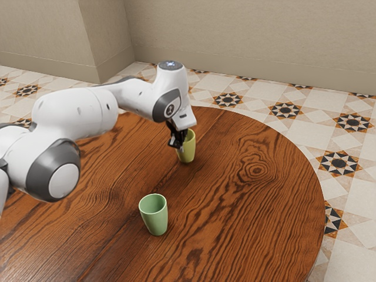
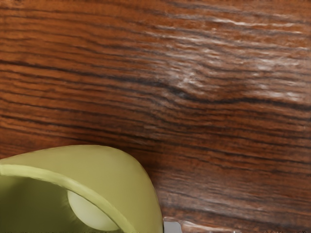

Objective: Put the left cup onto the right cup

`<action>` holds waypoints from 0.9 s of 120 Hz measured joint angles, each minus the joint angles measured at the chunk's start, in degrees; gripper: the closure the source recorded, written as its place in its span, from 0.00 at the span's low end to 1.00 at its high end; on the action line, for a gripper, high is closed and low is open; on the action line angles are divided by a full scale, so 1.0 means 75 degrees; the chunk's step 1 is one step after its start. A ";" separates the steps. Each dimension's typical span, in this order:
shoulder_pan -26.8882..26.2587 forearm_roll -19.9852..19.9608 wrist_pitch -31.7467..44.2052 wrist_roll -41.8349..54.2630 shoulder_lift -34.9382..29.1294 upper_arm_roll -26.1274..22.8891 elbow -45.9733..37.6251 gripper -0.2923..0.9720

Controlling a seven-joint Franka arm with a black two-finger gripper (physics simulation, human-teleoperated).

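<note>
At yellow-green cup rim: gripper (green cup well apart).

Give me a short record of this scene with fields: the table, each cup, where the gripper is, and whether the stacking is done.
surface: round wooden table
cup one: yellow-green cup, upright, at the gripper
cup two: green cup, upright, standing alone, nearer the camera in the exterior view
gripper: at the yellow-green cup's rim, on its side toward the exterior view's left
grip state: cannot tell
stacking: not yet done; the cups are apart
</note>
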 joint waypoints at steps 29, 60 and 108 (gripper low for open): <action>-0.0009 -0.0140 -0.0221 -0.0032 -0.0613 0.0002 -0.0373 0.85; -0.0103 -0.0192 -0.0481 -0.0136 -0.1509 0.0000 -0.1152 0.85; -0.0400 -0.0103 -0.0546 -0.0369 -0.2767 0.0007 -0.2325 0.85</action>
